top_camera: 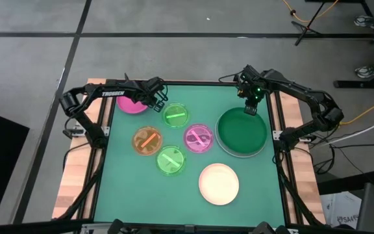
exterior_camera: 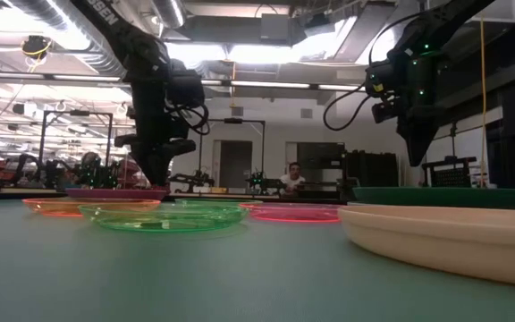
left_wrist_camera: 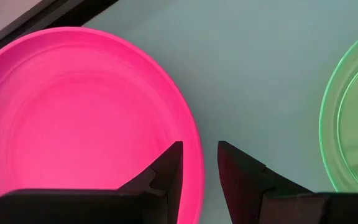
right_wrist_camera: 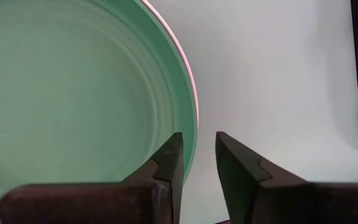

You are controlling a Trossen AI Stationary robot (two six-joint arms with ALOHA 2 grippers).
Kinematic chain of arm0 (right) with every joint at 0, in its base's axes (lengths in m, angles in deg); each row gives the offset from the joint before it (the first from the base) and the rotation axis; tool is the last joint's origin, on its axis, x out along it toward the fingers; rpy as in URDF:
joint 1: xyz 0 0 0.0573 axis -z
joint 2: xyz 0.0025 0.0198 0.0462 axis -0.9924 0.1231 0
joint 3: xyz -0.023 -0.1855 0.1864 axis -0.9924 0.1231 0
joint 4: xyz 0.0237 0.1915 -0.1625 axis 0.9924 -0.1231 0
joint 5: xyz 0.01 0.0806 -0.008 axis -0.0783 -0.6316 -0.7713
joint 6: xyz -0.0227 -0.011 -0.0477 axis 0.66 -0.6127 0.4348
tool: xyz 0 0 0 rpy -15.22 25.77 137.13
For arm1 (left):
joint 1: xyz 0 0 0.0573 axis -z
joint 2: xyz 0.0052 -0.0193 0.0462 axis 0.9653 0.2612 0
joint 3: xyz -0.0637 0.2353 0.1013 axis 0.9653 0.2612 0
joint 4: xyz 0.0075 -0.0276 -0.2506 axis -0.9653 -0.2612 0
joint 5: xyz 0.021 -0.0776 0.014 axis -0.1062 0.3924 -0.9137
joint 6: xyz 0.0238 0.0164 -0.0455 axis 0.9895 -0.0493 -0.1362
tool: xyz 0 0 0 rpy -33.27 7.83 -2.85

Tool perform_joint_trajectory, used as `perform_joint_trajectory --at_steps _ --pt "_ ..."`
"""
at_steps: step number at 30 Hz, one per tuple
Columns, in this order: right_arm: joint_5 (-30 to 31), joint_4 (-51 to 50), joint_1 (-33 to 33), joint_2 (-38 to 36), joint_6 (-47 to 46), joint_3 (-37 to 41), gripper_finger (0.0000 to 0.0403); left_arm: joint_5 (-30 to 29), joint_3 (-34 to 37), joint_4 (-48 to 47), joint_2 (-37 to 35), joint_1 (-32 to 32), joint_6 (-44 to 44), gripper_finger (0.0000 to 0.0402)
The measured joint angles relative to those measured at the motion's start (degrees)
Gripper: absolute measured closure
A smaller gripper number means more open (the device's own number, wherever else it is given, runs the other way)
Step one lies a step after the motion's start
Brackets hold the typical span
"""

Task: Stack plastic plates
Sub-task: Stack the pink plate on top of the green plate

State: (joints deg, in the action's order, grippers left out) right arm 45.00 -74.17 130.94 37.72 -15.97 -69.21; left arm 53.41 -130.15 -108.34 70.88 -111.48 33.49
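A plain pink plate lies flat at the table's far left. My left gripper is low over its right rim, open, one finger inside the rim and one outside. A dark green plate lies at the right with a pale rim showing beneath it. My right gripper hovers open above its far rim, clear of it in the low view. Two lime green plates, an orange one, a translucent pink one and a cream one lie flat and separate. My left gripper comes from above, pointing down, with its fingers on either side of the pink plate's right rim. A gap shows between them. The plate lies flat on the table, and I cannot tell whether the fingers touch it.
The green mat is framed by a black rail with wooden boards outside it. The far lime plate lies just right of the left gripper. Bare mat shows at the near left corner and between the two grippers. A person sits far off in the room.
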Motion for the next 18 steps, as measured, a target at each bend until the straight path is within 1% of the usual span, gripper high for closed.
perform_joint_trajectory --at_steps 5,13,18 --pt "0.00 0.00 0.00 0.00 0.00 0.00 0.0318 0.09 0.00 -0.05 1.40 0.04 0.00 0.0308" --pt "0.02 0.00 0.00 0.00 0.00 0.00 0.0318 -0.18 -0.01 0.68 7.32 0.04 0.15 0.0308" --pt "0.01 0.00 0.00 0.00 0.00 0.00 0.0318 -0.42 -0.22 0.80 8.09 0.11 1.14 0.0315"
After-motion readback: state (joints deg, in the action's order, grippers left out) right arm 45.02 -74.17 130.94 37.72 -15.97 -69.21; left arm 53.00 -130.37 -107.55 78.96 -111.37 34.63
